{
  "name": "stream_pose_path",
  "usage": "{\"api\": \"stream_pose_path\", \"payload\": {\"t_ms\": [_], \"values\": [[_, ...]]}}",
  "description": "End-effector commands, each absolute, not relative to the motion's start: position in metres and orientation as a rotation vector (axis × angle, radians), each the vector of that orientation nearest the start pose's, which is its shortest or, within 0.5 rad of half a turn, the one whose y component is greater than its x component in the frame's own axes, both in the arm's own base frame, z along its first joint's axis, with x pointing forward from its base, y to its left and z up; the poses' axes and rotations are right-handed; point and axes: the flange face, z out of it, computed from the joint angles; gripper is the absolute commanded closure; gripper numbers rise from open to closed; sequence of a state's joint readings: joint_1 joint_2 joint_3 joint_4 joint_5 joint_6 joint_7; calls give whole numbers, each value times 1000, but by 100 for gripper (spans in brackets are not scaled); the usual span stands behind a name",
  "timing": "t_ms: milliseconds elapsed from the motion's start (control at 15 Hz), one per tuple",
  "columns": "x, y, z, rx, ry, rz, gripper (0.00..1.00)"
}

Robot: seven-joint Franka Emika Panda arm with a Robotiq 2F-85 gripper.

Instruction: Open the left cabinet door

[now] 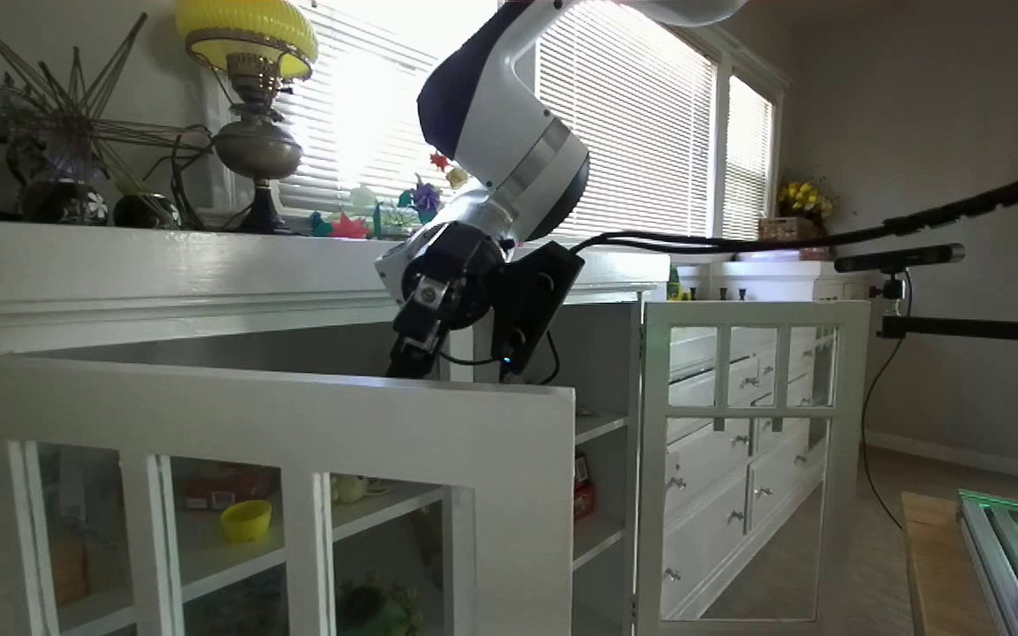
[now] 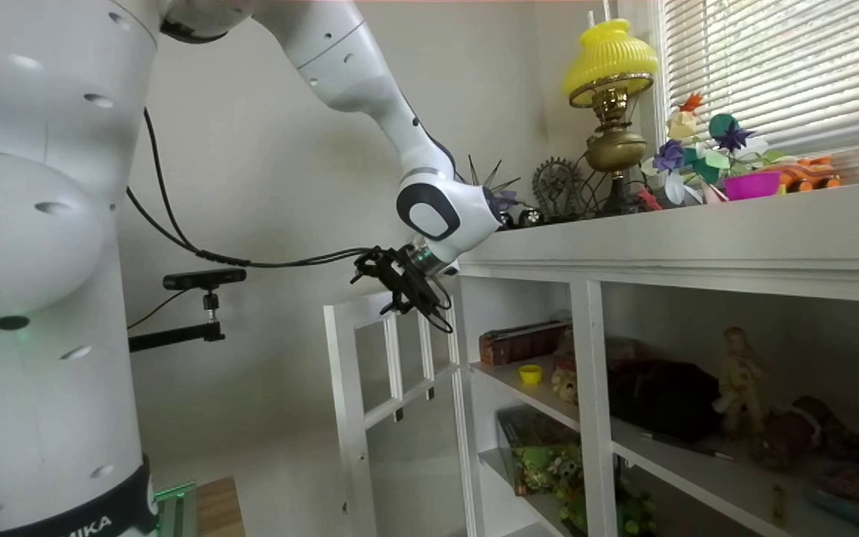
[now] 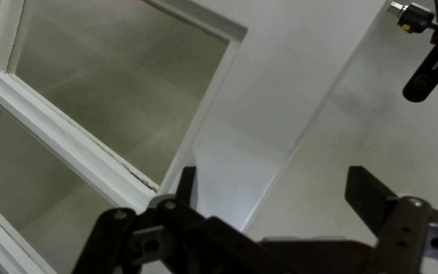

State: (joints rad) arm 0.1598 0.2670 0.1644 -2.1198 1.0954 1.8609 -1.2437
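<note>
White cabinet (image 2: 698, 242) with its left door (image 1: 307, 512) swung out

The left door is hung at the left edge of the cabinet's front and stands well out from it, so the task seems nearly done. Its wooden frame (image 1: 279, 408) should be stiff and moderately heavy, yet easy to turn. The best hold is probably the free stile (image 1: 522, 530), farthest from the hinged side, where little force is enough. The clear glass panes (image 3: 116, 87) should be fragile and slippery, so not for pushing. The gripper (image 3: 271, 179) is spread wide and has hold of nothing. In the wrist view one fingertip (image 3: 187, 184) overlaps the frame, and the opposite one lies beyond its edge; whether anything touches, I cannot tell.
</note>
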Motion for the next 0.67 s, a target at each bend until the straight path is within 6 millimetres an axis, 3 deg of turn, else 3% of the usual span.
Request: {"api": "stream_pose_path", "payload": {"t_ms": [0, 600], "values": [[506, 270, 286, -1822, -934, 69, 0], [528, 324, 278, -1781, -976, 132, 0]]}}
